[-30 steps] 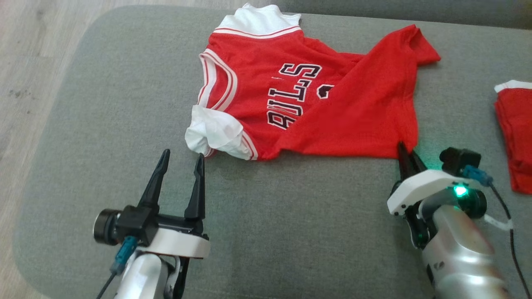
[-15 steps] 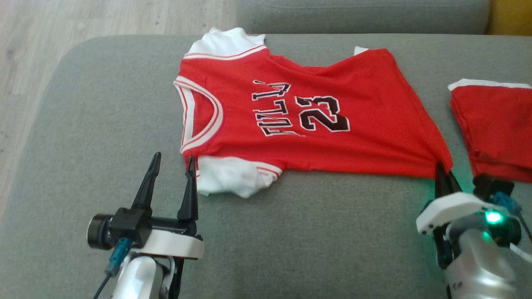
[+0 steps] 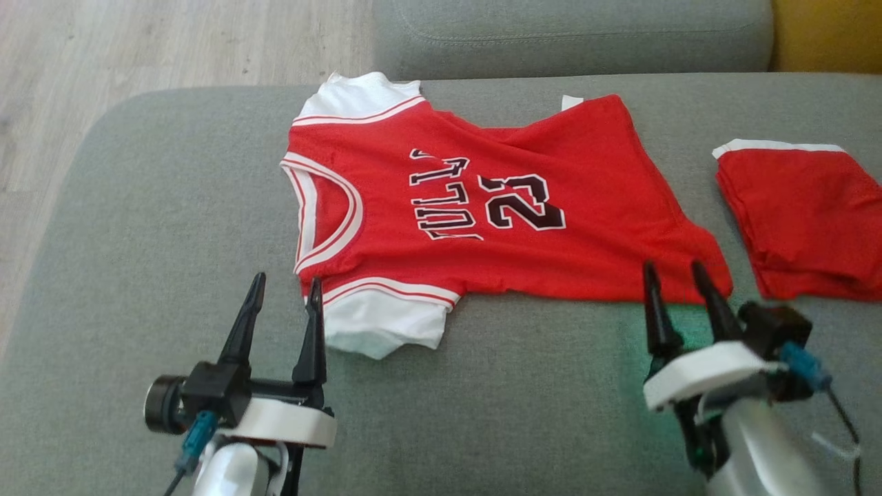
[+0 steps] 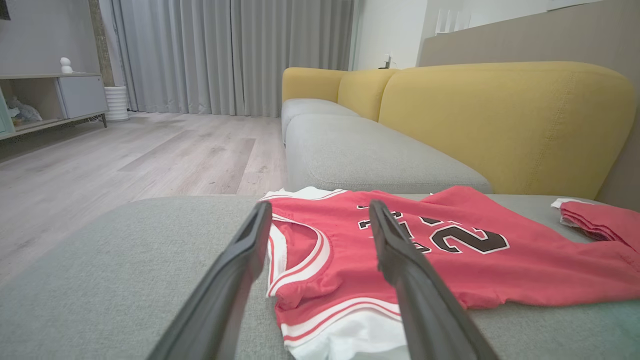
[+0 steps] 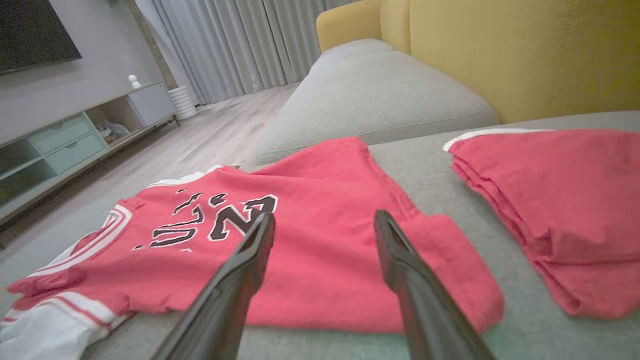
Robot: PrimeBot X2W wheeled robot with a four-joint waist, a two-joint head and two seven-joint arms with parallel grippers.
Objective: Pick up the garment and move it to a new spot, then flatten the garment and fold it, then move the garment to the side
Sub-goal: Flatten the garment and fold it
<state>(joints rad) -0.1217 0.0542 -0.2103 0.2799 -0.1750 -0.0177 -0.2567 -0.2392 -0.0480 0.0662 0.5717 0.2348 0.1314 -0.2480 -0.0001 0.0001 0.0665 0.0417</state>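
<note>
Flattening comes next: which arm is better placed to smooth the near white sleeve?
Left. Its open jaws stand right beside the white sleeve of the jersey; the right arm's jaws are off at the hem corner.

left hand (image 3: pixel 284 289): fingers spread, nearly level | right hand (image 3: pixel 674 274): fingers spread, empty

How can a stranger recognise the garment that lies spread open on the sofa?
Start at the grey sofa cushion nearest the robot. The red jersey lies spread out near its middle. Unlike the folded red garment at the robot's right, it shows white sleeves, a white-striped neckline and the black number 23.
</note>
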